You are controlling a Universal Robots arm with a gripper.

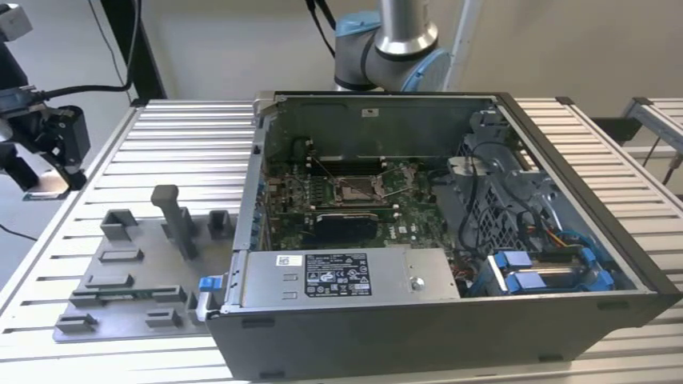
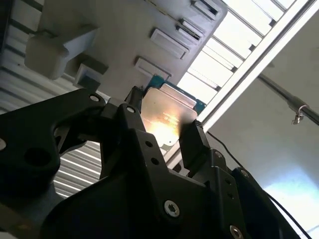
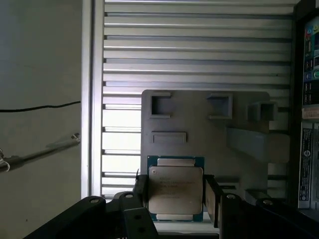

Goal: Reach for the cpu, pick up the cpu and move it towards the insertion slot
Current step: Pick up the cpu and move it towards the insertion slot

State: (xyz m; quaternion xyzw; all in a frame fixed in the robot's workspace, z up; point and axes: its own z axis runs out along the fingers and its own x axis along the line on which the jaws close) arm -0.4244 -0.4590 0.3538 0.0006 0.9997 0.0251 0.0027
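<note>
Tabletop (image 1: 192, 136) first, wide and built of long silver slats, carrying everything else. Next in size, computer case (image 1: 353, 344), lying on its side with the lid off, surely to leave the inside easy to reach from above. Then grey robot arm (image 1: 397, 32), rising on the far side of the case in the exterior view. Down inside the case, green motherboard (image 1: 411, 230), flat on the bottom and facing up. Beside the case, on the exterior view's left, grey fixture (image 1: 128, 268), flat on the slats, full of little pockets and posts, likely made to keep small parts in known places.

Further out on the exterior view's left, by the tabletop's edge, black jaws, up in the air. Closed in tight on two opposite sides of the cpu (image 3: 175, 193), pinching only its thin edges. Probably gripped that way to keep the shiny top free and the chip flat and steady.

Insertion slot (image 1: 357, 190) next, a small shiny square in the middle of the motherboard, seemingly bare inside and ready.

Last and smallest, the cpu itself: held between the jaws in both wrist views, with the fixture behind it. Well apart from the slot, with the case wall in between. Already picked up, by the look of it; not yet carried over.
</note>
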